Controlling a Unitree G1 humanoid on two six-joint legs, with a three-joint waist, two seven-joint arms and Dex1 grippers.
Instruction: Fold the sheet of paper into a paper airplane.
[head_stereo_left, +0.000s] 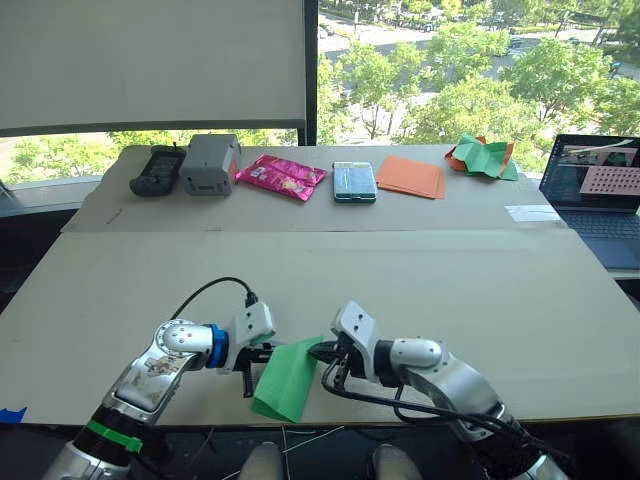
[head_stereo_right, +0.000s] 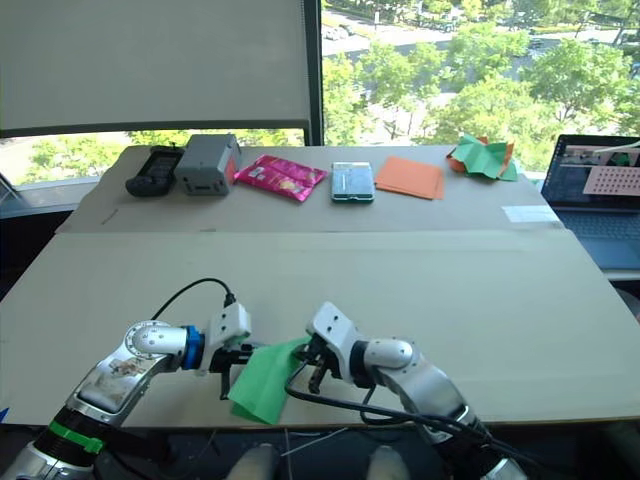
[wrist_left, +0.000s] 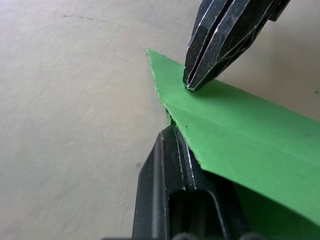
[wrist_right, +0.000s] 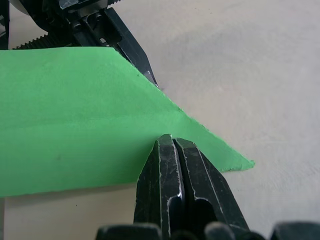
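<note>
Both claws pinching a folded green sheet at the near edge of the bench.

The sheet of paper (head_stereo_left: 288, 378), folded into a long wedge with a crease along its length, is held between the left claw (head_stereo_left: 262, 357) and the right claw (head_stereo_left: 326, 353), each with its fingers pressed together on the paper (the left grips one long edge near the tip, the right the opposite edge). Its long axis slopes from the pointed end between the claws down over the near edge of the bench (head_stereo_left: 420, 290), a plain tan board surface. Far beyond the sheet lie a black handset (head_stereo_left: 157, 170), a grey box (head_stereo_left: 209, 163), a pink packet (head_stereo_left: 281, 177), flat orange sheets (head_stereo_left: 411, 176) and a crumpled green-and-orange bundle (head_stereo_left: 483, 157); no writing is legible. A laptop (head_stereo_left: 600, 190) stands beside the bench, and windows behind show trees.
</note>
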